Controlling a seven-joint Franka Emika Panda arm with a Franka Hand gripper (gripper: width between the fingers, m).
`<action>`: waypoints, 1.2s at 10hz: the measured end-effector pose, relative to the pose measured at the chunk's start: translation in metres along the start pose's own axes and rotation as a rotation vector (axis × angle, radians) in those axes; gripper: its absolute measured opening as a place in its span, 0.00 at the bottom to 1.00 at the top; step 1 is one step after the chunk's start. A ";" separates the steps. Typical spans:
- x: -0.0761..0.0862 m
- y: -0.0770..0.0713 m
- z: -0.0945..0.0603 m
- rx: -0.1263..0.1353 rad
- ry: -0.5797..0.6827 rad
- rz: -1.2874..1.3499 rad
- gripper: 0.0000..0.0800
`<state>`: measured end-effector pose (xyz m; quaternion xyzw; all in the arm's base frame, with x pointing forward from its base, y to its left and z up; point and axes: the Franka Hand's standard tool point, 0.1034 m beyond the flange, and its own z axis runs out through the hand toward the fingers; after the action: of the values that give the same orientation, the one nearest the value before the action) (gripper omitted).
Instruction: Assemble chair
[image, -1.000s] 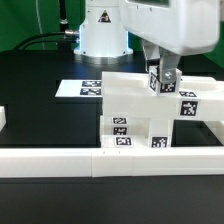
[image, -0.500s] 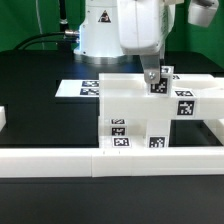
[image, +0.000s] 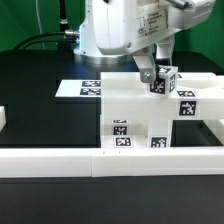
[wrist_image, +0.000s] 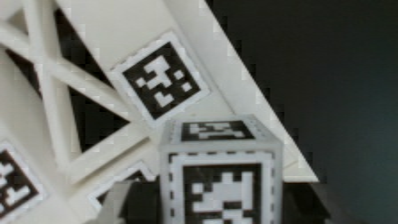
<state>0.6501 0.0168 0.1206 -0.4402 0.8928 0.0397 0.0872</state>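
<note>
The chair, glossy rigid plastic, is judged light and slippery; its short post is gripped by the closed tool across flat sides.

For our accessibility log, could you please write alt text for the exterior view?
The gripper holds a small tagged white post above the partly built white chair on a black table. The marker board lies behind it, a white border rail in front.
</note>
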 end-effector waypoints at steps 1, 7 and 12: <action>0.000 0.001 0.000 -0.003 -0.018 0.032 0.36; -0.004 -0.001 -0.002 -0.006 -0.021 -0.289 0.74; -0.003 -0.001 -0.002 -0.006 -0.018 -0.686 0.81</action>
<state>0.6527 0.0184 0.1228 -0.7146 0.6919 0.0147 0.1021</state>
